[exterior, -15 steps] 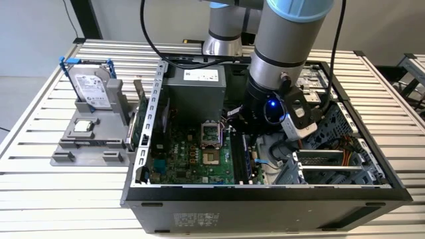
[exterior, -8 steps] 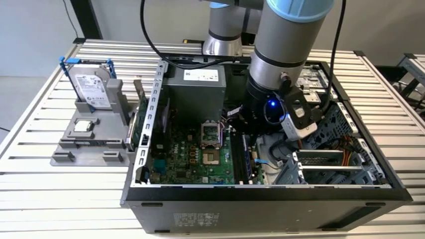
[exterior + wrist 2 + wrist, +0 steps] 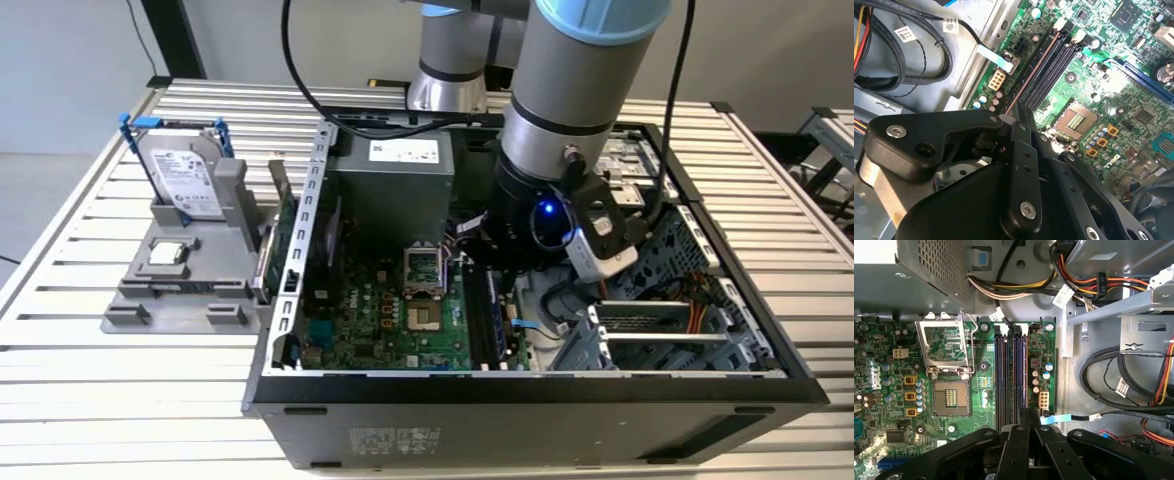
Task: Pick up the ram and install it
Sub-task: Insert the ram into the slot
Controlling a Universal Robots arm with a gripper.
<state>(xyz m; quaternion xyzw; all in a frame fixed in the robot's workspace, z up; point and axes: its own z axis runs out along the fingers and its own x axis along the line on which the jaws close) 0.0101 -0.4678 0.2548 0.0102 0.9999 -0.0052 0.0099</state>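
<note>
Gripper (image 3: 1030, 415) linkage, black, sits closest to both wrist cameras. Its two fingers (image 3: 1025, 416) are drawn almost together, leaving only a thin gap, and are clamped on the middle of the ram (image 3: 1034, 70).

The ram stands on edge in the outermost of the memory slots (image 3: 1010, 375), the one next to the board's edge. In the second wrist view its top edge shows as a thin brown line running from the fingers to the white latches. In the exterior view it is a dark upright stick (image 3: 489, 315) just beside the arm.

Clearances:
- The board edge lies just beside the slots, and beyond it is bare case floor with looped black cables (image 3: 1114, 385).
- The CPU socket (image 3: 952, 397) is near the slots on the other side, with its metal frame hinged up.
- The power supply (image 3: 387, 185) stands to one side of the far end of the slots.

Counts:
- Memory slots: four, parallel.
- CPU sockets: one.
- Rams seen: two.
- Outside the case (image 3: 534, 385), on a grey stand (image 3: 187, 290) at the exterior view's left: one hard drive (image 3: 184, 175) in a blue frame, upright, one ram, also upright, and one square CPU chip (image 3: 166, 252), lying flat.

Stand and case both rest on the slatted table (image 3: 120, 400), close together.
</note>
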